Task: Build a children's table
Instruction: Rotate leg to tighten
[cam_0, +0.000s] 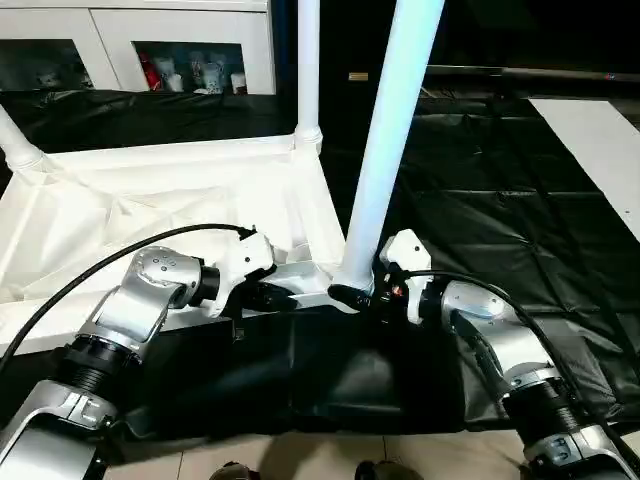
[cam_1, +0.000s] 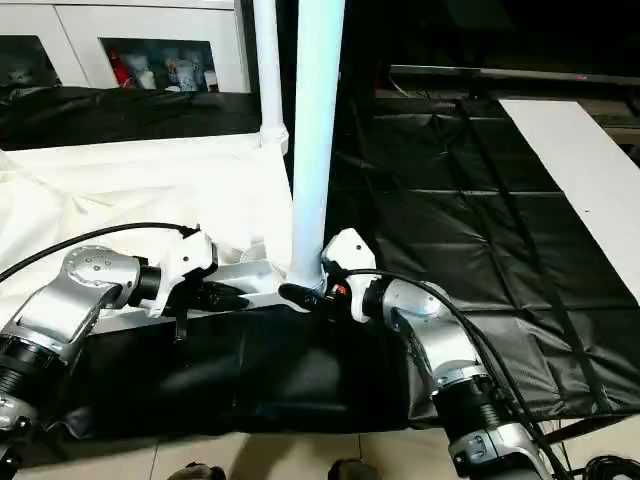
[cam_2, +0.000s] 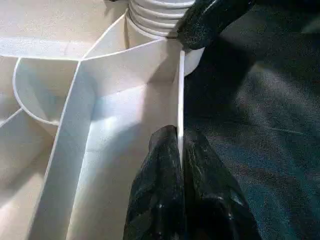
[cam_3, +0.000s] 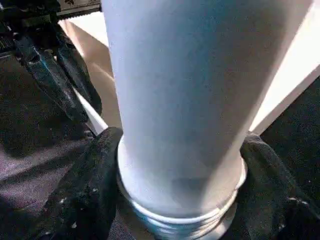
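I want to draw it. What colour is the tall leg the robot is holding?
White, the leg, clearest in the right wrist view.

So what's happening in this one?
The robot is fitting a leg into the near corner of an upside-down tabletop. The right gripper has a finger on each side of the leg's threaded base, right at the corner socket. The left gripper is pinched on the tabletop's edge beside it. Another leg stands at the far corner, and one more further left.
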